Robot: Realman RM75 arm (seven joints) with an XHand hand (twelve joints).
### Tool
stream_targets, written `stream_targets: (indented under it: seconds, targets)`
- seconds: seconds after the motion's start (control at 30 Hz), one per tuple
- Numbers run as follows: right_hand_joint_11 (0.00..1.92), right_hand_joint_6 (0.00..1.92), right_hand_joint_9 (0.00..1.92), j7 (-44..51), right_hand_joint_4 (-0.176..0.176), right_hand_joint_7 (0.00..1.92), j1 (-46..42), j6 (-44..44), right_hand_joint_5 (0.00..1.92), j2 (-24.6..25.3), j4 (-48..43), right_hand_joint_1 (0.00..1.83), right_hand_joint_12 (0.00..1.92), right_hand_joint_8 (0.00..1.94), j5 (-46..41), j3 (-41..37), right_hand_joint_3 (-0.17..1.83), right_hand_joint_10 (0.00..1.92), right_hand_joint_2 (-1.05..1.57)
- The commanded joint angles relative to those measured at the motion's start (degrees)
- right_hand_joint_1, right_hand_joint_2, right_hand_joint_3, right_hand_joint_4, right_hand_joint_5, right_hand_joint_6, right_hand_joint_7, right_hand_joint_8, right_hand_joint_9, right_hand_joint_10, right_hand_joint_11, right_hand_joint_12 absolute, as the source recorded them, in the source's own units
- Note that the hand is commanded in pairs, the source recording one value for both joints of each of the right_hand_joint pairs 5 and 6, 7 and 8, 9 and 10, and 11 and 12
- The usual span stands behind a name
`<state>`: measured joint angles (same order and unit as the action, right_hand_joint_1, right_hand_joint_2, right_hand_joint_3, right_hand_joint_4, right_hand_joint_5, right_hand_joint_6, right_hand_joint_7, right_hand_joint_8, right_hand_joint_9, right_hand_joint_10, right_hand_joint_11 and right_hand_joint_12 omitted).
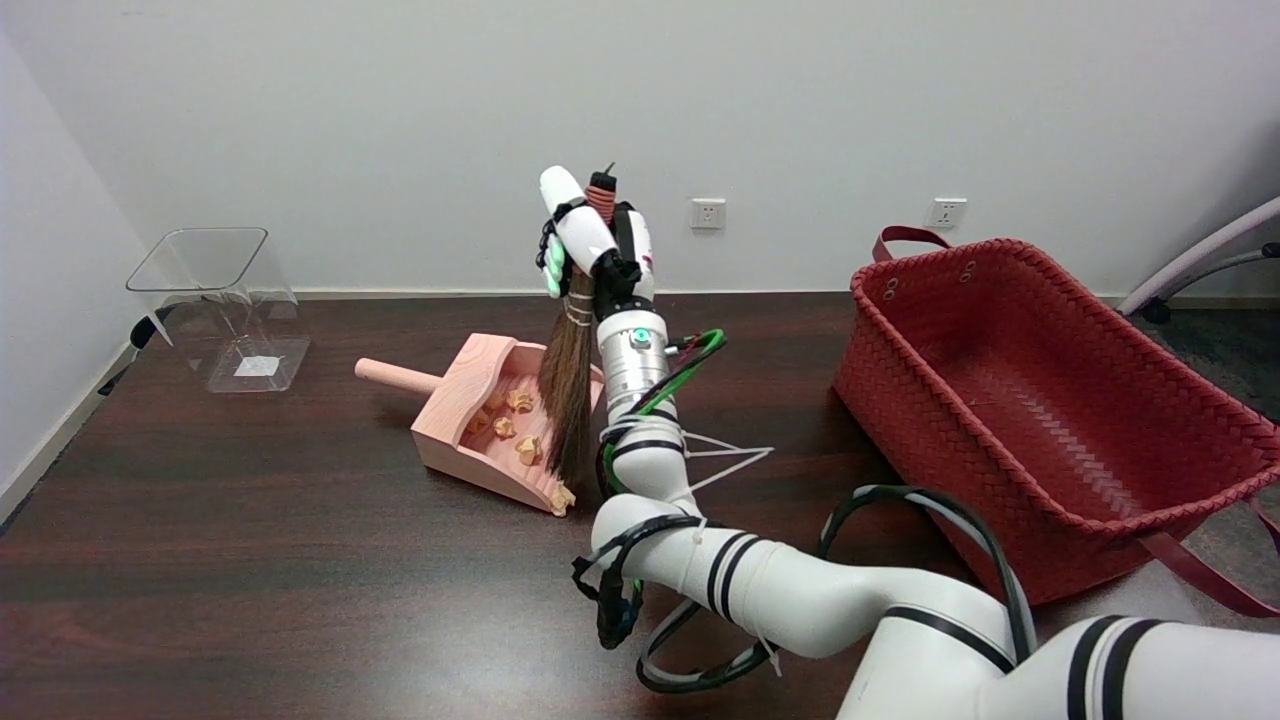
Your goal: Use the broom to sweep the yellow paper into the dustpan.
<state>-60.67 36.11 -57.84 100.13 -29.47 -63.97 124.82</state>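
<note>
Over the dustpan (470, 420), right hand (590, 245) holds broom (570, 400) upright, bristles seemingly down.

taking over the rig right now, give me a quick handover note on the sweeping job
Right hand: grips the handle of the small brown bristle broom, held upright with its bristles at the open edge of the pink wooden dustpan.
Paper: several crumpled yellow paper balls lie inside the dustpan; one more sits at the dustpan's front lip, not clearly inside.
Done: most paper swept in.
Left: nudge that last ball in.
Nearby: red woven basket to the right, clear plastic container at far left.
</note>
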Motion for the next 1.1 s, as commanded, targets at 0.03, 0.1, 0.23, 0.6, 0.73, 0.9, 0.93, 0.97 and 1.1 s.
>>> stream_targets:
  seconds: [0.03,0.1,0.23,0.6,0.73,0.9,0.93,0.97,1.1]
  targets:
    - [1.92,1.92,1.92,6.88,0.0,1.92,-9.88,-4.56,1.92,-4.36,-16.32,0.65,1.92,1.92,-0.76,-0.46,0.09,1.92,1.57]
    - [1.92,1.92,1.92,8.85,0.0,1.92,-11.81,-4.17,1.92,-5.06,-18.67,0.65,1.92,1.92,-1.07,-0.49,0.09,1.92,1.57]
    - [1.92,1.92,1.92,12.29,0.0,1.92,-14.81,-4.58,1.92,-5.42,-22.93,0.65,1.92,1.92,-1.63,-0.49,0.1,1.92,1.57]
    - [1.92,1.92,1.92,28.59,0.0,1.92,-17.11,-6.13,1.92,-3.52,-25.56,0.66,1.92,1.92,-1.65,0.98,0.13,1.92,1.57]
    - [1.92,1.92,1.92,35.0,0.0,1.91,-16.52,-6.68,1.92,-1.75,-23.97,0.67,1.92,1.91,-1.02,1.32,0.14,1.92,1.57]
    - [1.92,1.92,1.92,36.6,0.0,1.91,-14.75,-7.57,1.92,-0.53,-19.6,0.67,1.92,1.91,-0.93,2.29,0.17,1.92,1.57]
    - [1.92,1.92,1.92,36.6,0.0,1.91,-14.14,-8.1,1.92,-0.15,-18.11,0.66,1.92,1.91,-0.93,2.76,0.18,1.92,1.57]
    - [1.92,1.92,1.92,36.6,0.0,1.91,-13.69,-8.41,1.92,0.12,-17.16,0.66,1.92,1.91,-0.93,3.05,0.18,1.92,1.57]
    - [1.92,1.92,1.92,36.6,0.0,1.9,-11.69,-9.49,1.92,1.97,-13.08,0.65,1.92,1.9,-0.93,3.9,0.17,1.92,1.57]
